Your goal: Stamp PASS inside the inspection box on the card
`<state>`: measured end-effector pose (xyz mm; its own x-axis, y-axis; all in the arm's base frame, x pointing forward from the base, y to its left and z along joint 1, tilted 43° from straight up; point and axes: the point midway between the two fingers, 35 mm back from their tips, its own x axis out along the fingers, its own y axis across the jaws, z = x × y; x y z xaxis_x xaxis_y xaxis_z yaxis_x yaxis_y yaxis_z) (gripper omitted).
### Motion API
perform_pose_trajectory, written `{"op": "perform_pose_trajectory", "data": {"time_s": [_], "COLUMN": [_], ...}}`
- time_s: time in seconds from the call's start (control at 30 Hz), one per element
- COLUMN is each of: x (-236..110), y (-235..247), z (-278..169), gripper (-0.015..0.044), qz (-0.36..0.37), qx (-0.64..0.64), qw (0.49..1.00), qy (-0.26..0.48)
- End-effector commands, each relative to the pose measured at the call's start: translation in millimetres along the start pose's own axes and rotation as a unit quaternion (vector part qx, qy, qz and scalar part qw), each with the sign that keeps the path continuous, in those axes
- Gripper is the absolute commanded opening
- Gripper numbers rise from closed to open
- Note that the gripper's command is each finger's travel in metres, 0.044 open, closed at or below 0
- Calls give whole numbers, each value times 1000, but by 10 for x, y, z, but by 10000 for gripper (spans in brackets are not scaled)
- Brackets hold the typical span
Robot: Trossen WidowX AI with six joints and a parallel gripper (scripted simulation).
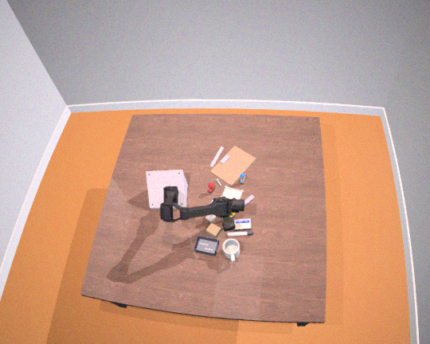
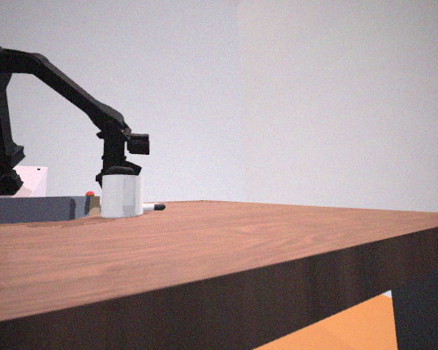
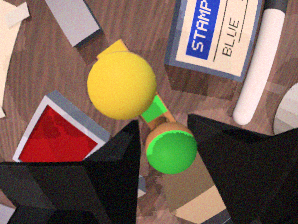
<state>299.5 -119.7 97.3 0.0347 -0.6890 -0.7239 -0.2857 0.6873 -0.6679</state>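
Tabletop (image 1: 284, 159) (image 2: 188, 251) (image 3: 137, 22): showed brown wood grain.
Floor (image 1: 360, 199) (image 2: 358, 324): spread orange below.
Wall (image 1: 21, 99) (image 2: 289, 101): rose pale.
Gripper (image 1: 229, 213) (image 2: 121, 170) (image 3: 162, 123): stood apart, astride green-knobbed stamp (image 3: 171, 151).

From here I see a stamp with a round green knob (image 3: 171, 152) and an orange-brown handle close by the open ink pad (image 3: 57, 137), though its wording isn't readable and I can't swear it stands upright. The pad lies flat, a red inked square in a pale grey rim. Near it the cream card (image 1: 232, 193) (image 3: 4, 45) lies flat, taped at its corners, its inspection box too indistinct to judge.
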Motion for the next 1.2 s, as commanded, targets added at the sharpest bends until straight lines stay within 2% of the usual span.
{"op": "perform_pose_trajectory", "data": {"time_s": [0.0,0.33,0.43,1.17], "x": [-2,-2,-9,-114], "y": [-2,-2,-2,0], "z": [1,1,2,15], "gripper": [138,72,0,0], "qz": [0,0,0,1], "qx": [0,0,0,0], "qw": [1000,1000,1000,1000], "qy": [0,0,0,-1]}}
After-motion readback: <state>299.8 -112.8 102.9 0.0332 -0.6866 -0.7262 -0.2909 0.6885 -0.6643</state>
